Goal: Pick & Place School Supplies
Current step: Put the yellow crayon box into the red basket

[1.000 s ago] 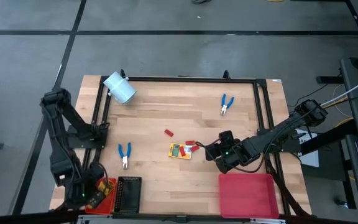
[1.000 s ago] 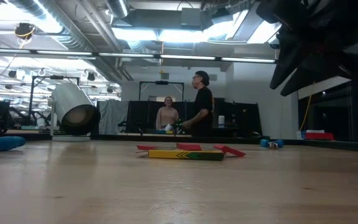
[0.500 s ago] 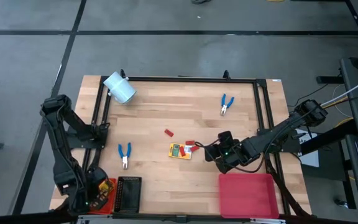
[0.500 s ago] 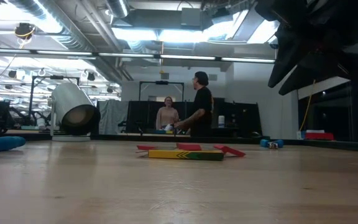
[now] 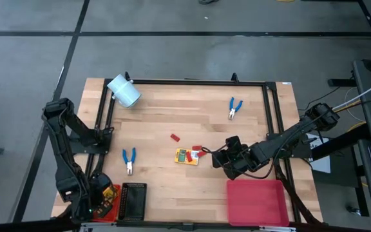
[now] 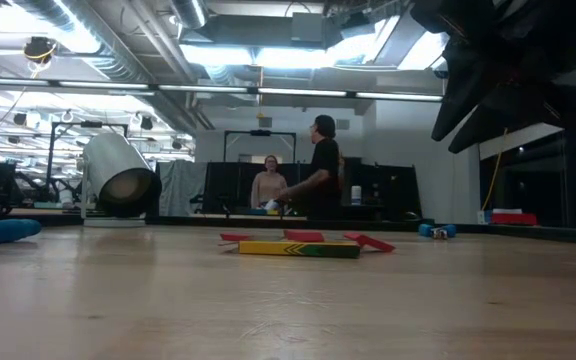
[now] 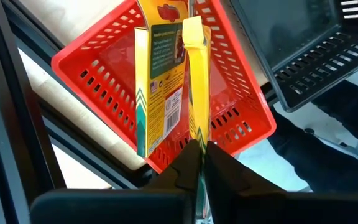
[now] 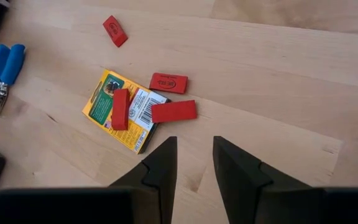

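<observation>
My left gripper (image 7: pixel 201 155) is at the table's near left corner, over a red basket (image 7: pixel 241 112), shut on a yellow-and-green crayon box (image 7: pixel 160 81). My right gripper (image 8: pixel 194 155) is open and empty above the table, right of a second crayon box (image 8: pixel 126 109) that lies flat on the wood. One red piece (image 8: pixel 120 109) lies on that box, two (image 8: pixel 173 111) rest against its edge, and one (image 8: pixel 114 30) lies apart. Blue-handled pliers lie at the left (image 5: pixel 129 160) and far right (image 5: pixel 234 107). My left gripper pinches a thin yellow flap (image 7: pixel 196 124) that stands off the crayon box's side, edge-on between its two fingers. The fingers lie along the flap. The box reaches ahead of the fingers, over the red basket; whether its far end touches the basket, I cannot tell.
A pale blue-white cylinder (image 5: pixel 123 91) lies at the far left corner. A black tray (image 5: pixel 133 200) stands beside the red basket (image 5: pixel 110 194). A red tray (image 5: pixel 256 202) stands at the near right. A black frame (image 5: pixel 272 116) borders the table. People stand in the room behind.
My left arm's elbow has sunk a little toward the near edge, while its gripper stays over the red basket with the crayon box. My right gripper keeps still.
</observation>
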You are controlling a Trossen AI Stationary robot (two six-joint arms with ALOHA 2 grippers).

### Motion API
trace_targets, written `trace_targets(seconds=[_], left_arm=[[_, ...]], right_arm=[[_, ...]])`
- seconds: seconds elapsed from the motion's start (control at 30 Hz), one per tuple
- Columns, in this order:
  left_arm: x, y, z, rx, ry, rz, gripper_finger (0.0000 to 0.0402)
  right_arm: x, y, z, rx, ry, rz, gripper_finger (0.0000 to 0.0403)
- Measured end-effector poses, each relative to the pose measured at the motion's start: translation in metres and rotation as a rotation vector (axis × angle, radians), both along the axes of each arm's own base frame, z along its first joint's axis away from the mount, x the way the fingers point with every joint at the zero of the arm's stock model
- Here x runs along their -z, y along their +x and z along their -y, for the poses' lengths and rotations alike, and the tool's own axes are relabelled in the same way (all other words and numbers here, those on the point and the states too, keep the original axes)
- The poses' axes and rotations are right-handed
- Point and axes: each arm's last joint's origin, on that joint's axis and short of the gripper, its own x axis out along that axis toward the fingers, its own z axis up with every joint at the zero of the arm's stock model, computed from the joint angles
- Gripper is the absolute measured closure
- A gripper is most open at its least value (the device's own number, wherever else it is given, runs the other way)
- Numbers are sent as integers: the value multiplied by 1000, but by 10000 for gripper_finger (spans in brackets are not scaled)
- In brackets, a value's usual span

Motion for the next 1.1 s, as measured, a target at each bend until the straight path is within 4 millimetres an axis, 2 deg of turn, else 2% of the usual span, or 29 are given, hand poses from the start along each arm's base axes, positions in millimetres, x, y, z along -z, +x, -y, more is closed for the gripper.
trace_targets(seconds=[0.57, 0.73, 0.93, 1.1], left_arm=[[0, 0, -2, 17, 24, 13, 315], [-1, 2, -5, 32, 77, 125, 304], [-3, 7, -12, 146, 234, 354, 303], [-7, 12, -36, 228, 482, 408, 310]], right_arm=[[-1, 1, -1, -17, -1, 10, 295], [-1, 2, -1, -17, 0, 12, 295], [-1, 3, -2, -22, 5, 24, 295], [-8, 12, -5, -124, 9, 88, 295]])
